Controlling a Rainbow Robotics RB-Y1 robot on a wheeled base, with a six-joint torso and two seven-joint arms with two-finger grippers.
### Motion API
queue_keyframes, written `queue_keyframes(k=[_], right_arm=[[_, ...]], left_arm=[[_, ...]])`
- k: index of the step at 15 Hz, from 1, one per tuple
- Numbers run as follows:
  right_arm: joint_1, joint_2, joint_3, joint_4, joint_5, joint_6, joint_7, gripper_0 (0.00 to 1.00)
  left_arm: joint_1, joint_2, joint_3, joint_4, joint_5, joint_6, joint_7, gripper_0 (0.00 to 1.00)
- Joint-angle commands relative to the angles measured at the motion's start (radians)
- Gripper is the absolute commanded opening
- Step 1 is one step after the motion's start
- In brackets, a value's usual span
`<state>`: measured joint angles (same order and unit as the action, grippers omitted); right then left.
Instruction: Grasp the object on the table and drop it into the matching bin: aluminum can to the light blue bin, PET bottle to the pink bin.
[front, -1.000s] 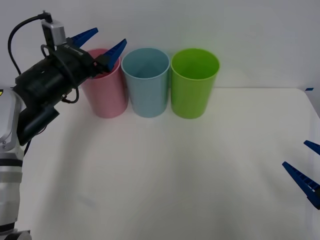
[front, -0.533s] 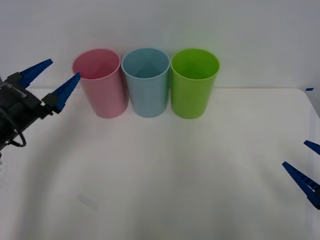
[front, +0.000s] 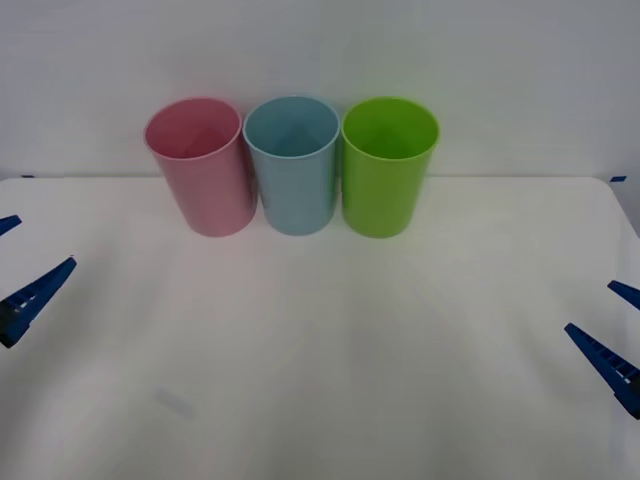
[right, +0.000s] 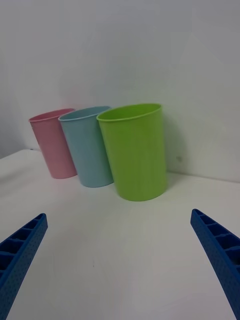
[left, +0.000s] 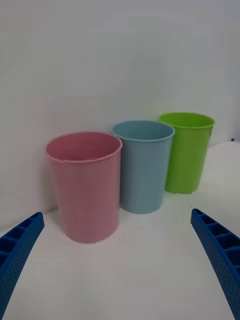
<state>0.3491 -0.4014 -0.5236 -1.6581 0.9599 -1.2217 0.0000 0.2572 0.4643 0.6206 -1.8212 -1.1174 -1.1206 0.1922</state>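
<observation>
**Left gripper drawing back at the left edge, right gripper still at the lower right, both kept open**

Nearest the camera, the left gripper (front: 46, 240) was seen at the left edge of the frame and the right gripper (front: 590, 306) at the lower right edge. The blue fingers of each were spread wide apart, with nothing between them. Beyond them stretched the white table (front: 320, 380). At upper centre three bins were lined up upright, rims nearly touching: the pink bin (front: 205, 180), the light blue bin (front: 295, 180) and the lime green bin (front: 385, 180). The place of the aluminum can, and so its bearing and long axis, could not be told. The left gripper was judged nearer the pink bin.
</observation>
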Motion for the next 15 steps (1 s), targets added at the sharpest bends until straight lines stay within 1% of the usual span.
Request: queue_keyframes(k=[1, 3, 5, 6, 7, 9, 12, 15], right_arm=[[0.0, 0.0, 0.0, 0.0, 0.0, 0.0, 0.0, 1.0], [0.0, 0.0, 0.0, 0.0, 0.0, 0.0, 0.0, 1.0], [0.0, 0.0, 0.0, 0.0, 0.0, 0.0, 0.0, 1.0], [0.0, 0.0, 0.0, 0.0, 0.0, 0.0, 0.0, 1.0], [0.0, 0.0, 0.0, 0.0, 0.0, 0.0, 0.0, 1.0], [0.0, 0.0, 0.0, 0.0, 0.0, 0.0, 0.0, 1.0], [0.0, 0.0, 0.0, 0.0, 0.0, 0.0, 0.0, 1.0], [0.0, 0.0, 0.0, 0.0, 0.0, 0.0, 0.0, 1.0]], left_arm=[[0.03, 0.054, 0.057, 0.123, 0.03, -0.162, -0.096, 1.0], [0.03, 0.099, 0.071, 0.24, 0.037, -0.265, -0.18, 1.0], [0.037, 0.135, 0.07, 0.318, 0.041, -0.332, -0.229, 1.0], [0.05, 0.154, 0.07, 0.344, 0.056, -0.36, -0.237, 1.0], [0.068, 0.165, 0.071, 0.35, 0.074, -0.384, -0.235, 1.0], [0.109, 0.171, 0.07, 0.35, 0.114, -0.398, -0.237, 1.0], [0.151, 0.171, 0.068, 0.35, 0.117, -0.413, -0.241, 1.0], [0.169, 0.171, 0.045, 0.35, 0.156, -0.418, -0.241, 1.0]])
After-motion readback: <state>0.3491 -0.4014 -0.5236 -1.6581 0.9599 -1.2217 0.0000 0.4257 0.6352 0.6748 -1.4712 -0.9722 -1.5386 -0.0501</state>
